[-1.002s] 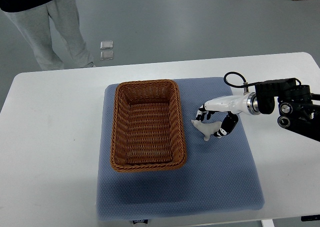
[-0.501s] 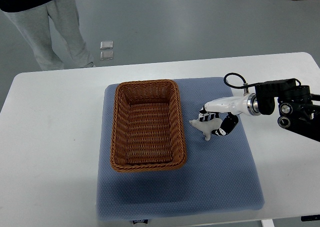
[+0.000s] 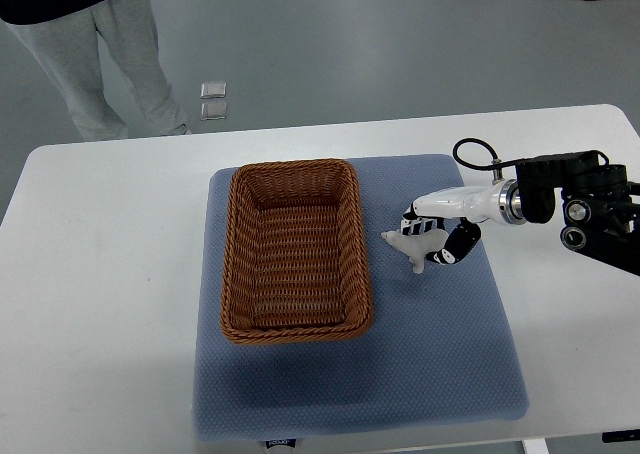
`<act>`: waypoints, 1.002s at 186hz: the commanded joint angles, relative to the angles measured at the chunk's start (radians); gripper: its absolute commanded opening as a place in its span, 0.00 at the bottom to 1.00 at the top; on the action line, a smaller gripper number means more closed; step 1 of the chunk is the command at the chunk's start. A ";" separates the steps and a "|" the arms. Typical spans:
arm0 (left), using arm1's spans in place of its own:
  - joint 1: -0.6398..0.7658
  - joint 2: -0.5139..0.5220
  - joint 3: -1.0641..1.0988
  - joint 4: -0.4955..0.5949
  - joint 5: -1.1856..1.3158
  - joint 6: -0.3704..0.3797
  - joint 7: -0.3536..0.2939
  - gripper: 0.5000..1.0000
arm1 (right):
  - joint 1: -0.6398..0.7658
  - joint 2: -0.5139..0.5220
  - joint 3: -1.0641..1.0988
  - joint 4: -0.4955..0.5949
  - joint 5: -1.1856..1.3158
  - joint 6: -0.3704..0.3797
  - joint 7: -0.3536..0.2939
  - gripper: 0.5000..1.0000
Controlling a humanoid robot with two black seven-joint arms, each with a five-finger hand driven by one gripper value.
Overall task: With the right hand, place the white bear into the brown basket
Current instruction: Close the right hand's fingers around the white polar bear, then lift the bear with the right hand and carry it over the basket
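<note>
The small white bear (image 3: pixel 408 245) is held just above the blue mat (image 3: pixel 440 324), to the right of the brown woven basket (image 3: pixel 293 248). My right hand (image 3: pixel 432 238) comes in from the right edge and is shut on the bear, fingers curled around its rear half while its head points left toward the basket. The basket is empty and lies lengthwise on the mat's left half. The left arm is out of view.
The mat lies on a white table (image 3: pixel 100 274). A person in grey trousers (image 3: pixel 100 54) stands beyond the table's far left edge. A black cable loops above my right wrist (image 3: pixel 475 154).
My right hand has closed on the bear and lifted it slightly; bear and hand have shifted a little up and away from the mat. The basket has not moved.
</note>
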 commanded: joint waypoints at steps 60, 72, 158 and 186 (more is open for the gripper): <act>0.000 0.000 0.000 0.000 0.000 0.000 0.000 1.00 | 0.116 0.005 0.011 -0.047 0.007 -0.046 0.000 0.02; 0.000 0.000 0.000 0.000 0.000 0.000 0.000 1.00 | 0.146 0.011 0.011 -0.053 0.007 -0.058 0.000 0.02; 0.000 0.000 0.000 0.000 0.000 0.000 0.000 1.00 | 0.202 0.208 0.011 -0.072 0.003 -0.179 0.001 0.02; 0.000 0.000 0.000 0.000 0.000 0.000 0.000 1.00 | 0.186 0.292 0.008 -0.110 -0.001 -0.195 0.001 0.02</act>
